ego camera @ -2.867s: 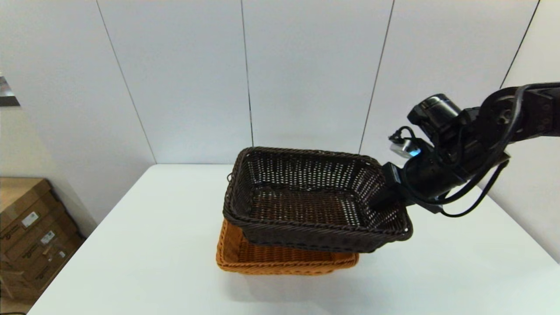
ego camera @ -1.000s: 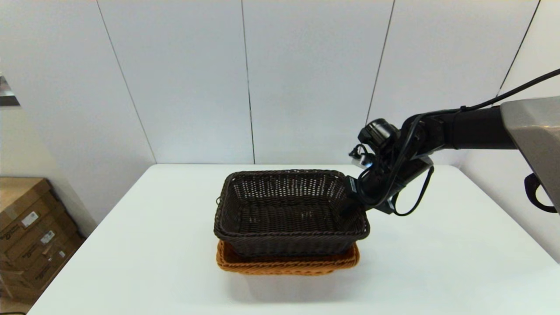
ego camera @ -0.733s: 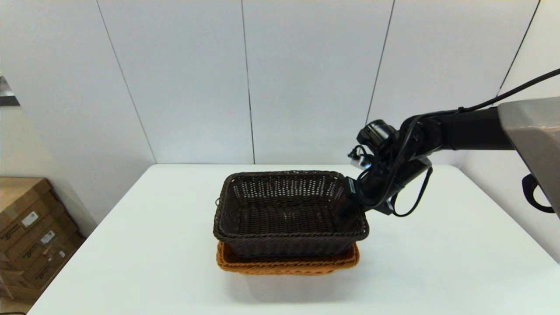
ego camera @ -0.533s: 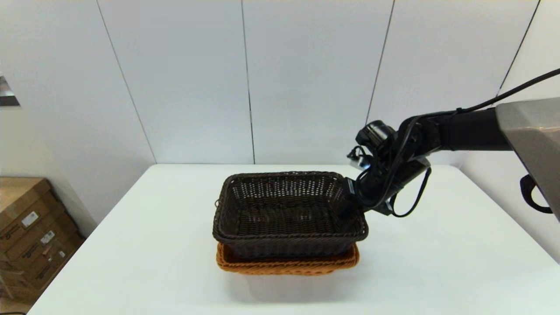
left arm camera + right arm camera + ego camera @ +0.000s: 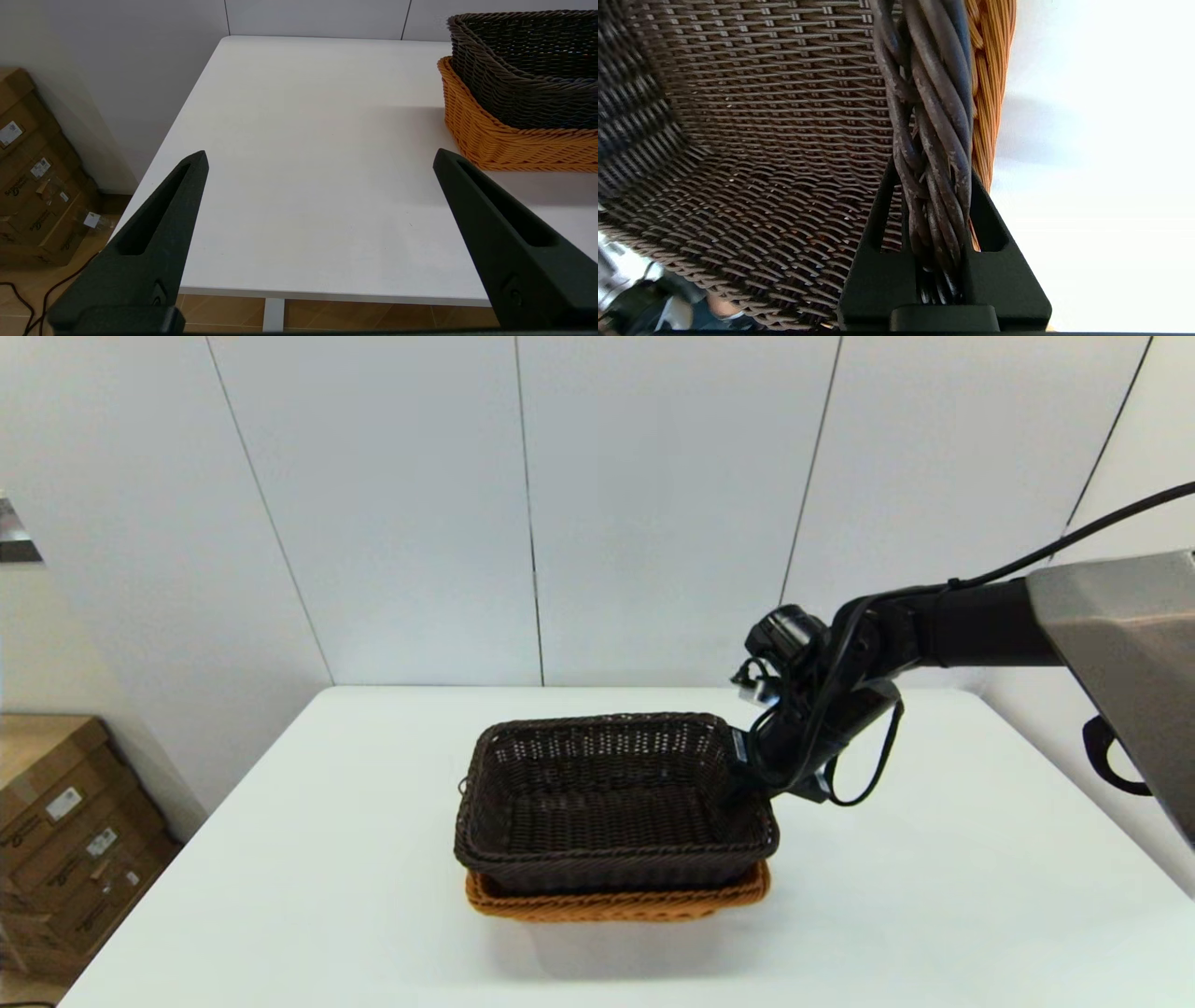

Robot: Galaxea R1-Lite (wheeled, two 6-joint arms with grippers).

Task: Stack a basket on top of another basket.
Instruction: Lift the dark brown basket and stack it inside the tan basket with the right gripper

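The dark brown basket (image 5: 611, 803) sits nested in the orange-tan basket (image 5: 616, 901) at the table's middle; only the tan rim shows beneath it. My right gripper (image 5: 742, 775) reaches in from the right and is shut on the dark basket's right rim. In the right wrist view its two fingers (image 5: 878, 224) clamp the braided dark rim (image 5: 931, 140), with the tan rim (image 5: 987, 93) just outside. My left gripper (image 5: 317, 161) is parked open near the table's front left; both the dark brown basket (image 5: 523, 60) and the orange-tan basket (image 5: 509, 140) lie off to its right.
The white table (image 5: 280, 859) stands against a panelled white wall (image 5: 653, 504). Cardboard boxes (image 5: 65, 840) sit on the floor beyond the table's left edge, cardboard boxes (image 5: 32, 186) that also show in the left wrist view.
My right gripper carried the dark basket left and down, from tilted above the tan basket to level and sunk into it, so less of the tan basket shows. The left arm has not moved.
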